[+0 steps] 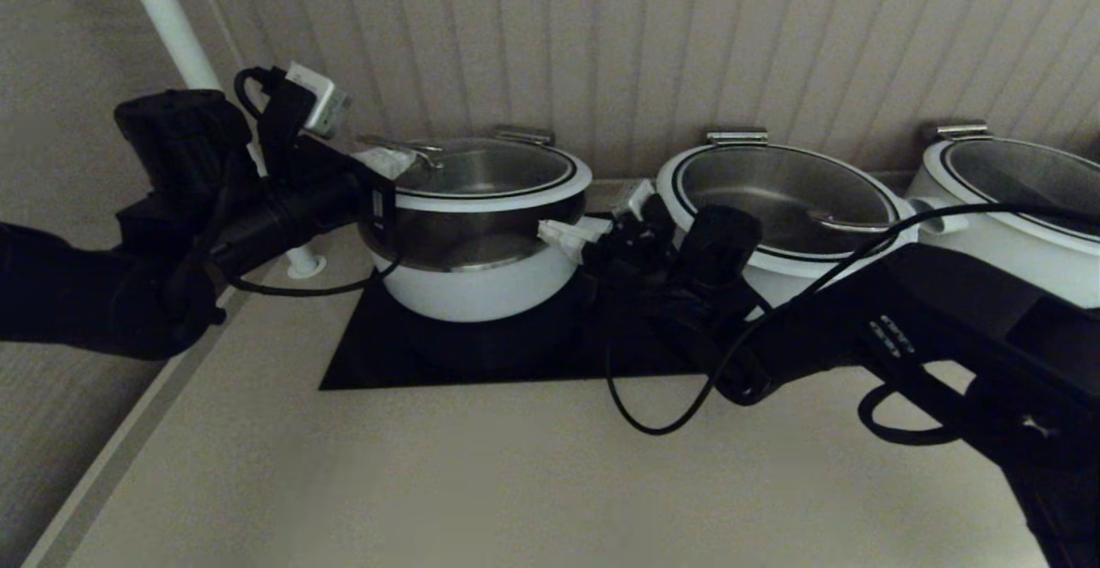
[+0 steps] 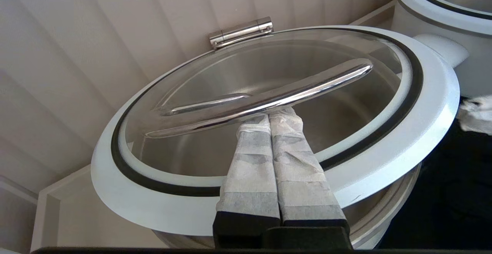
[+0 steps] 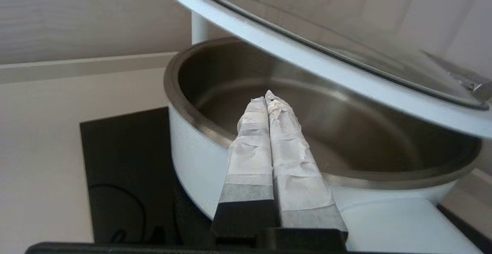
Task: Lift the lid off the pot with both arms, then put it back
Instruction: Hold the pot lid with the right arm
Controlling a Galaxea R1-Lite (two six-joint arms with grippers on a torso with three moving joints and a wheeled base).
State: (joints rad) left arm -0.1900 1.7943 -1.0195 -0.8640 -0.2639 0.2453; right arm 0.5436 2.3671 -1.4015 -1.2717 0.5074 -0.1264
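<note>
A: Count of vessels?

B: Three white pots in a row along the back wall. The pot (image 1: 477, 280) I work on is the leftmost, sitting on a black mat (image 1: 387, 362) on the surface (image 1: 516, 482). The two others (image 1: 791, 207) (image 1: 1014, 198) carry their lids. Lids: three, one each.

A: Where is the task lid?

B: The lid (image 1: 490, 174) is raised clear of the pot, with steel inner wall visible in the gap below. In the right wrist view it tilts, one edge higher than the other, above the open mouth.

A: Handle axis?

B: One arched steel handle (image 2: 265, 98), off-centre, its long axis running across the glass, crosswise to my left fingers (image 2: 250, 161).

A: Tool states?

B: My left tool (image 2: 269, 117) has both fingers pressed together, tips under the handle's arch at the lid's left side. My right tool (image 3: 266, 99) also has its fingers pressed together, holding nothing, tips over the pot's right rim, beneath the lid's edge.
</note>
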